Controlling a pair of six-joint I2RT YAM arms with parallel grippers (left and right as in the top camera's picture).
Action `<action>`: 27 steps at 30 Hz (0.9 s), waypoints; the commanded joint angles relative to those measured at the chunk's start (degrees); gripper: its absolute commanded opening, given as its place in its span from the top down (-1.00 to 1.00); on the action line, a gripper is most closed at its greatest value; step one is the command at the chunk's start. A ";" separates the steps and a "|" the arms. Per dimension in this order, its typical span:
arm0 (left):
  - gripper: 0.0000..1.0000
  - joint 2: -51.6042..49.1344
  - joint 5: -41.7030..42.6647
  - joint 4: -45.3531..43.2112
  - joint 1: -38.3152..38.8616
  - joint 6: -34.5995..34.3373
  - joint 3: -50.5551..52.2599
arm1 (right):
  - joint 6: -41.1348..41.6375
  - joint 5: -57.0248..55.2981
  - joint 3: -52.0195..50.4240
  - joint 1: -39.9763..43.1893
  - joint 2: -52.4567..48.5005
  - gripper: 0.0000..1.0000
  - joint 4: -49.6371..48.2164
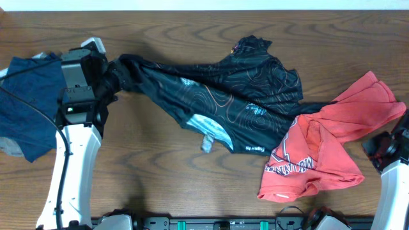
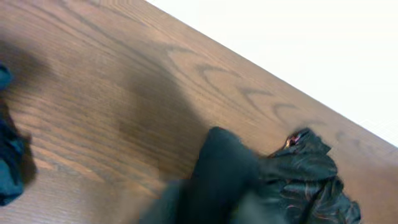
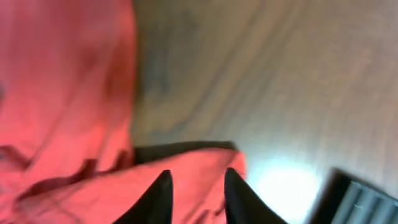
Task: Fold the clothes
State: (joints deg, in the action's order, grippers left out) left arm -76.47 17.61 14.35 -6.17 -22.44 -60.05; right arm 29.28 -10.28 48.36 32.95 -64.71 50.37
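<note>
Spreading: your left gripper (image 1: 114,73) pinches the shirt (image 1: 223,96) at 9 o'clock. Right gripper (image 3: 196,191), parted and empty, should take its 3 o'clock edge.

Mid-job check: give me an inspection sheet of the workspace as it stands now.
Surface: wooden table, bare wood showing between the garments.
Job's things: black shirt not folded, crumpled and stretched across the middle, its right end touching the red T-shirt.
Clutter: red T-shirt on the right; navy garment on the left, beside the left arm.
Grippers: left gripper shut on the black shirt's bunched left end; right gripper open over the red T-shirt's edge.
Cables: black cable crossing the navy garment.
Surroundings: pale strip beyond the far edge; black rail along the near edge.
</note>
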 commanded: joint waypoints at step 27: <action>-0.96 -21.88 7.30 23.37 40.65 -11.74 0.66 | -16.44 16.55 -1.22 -23.08 -18.58 -0.29 -1.18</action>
State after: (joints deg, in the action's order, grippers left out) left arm -95.22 24.40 38.81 31.99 -29.93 -60.29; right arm 12.97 7.44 47.59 10.46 -81.49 49.58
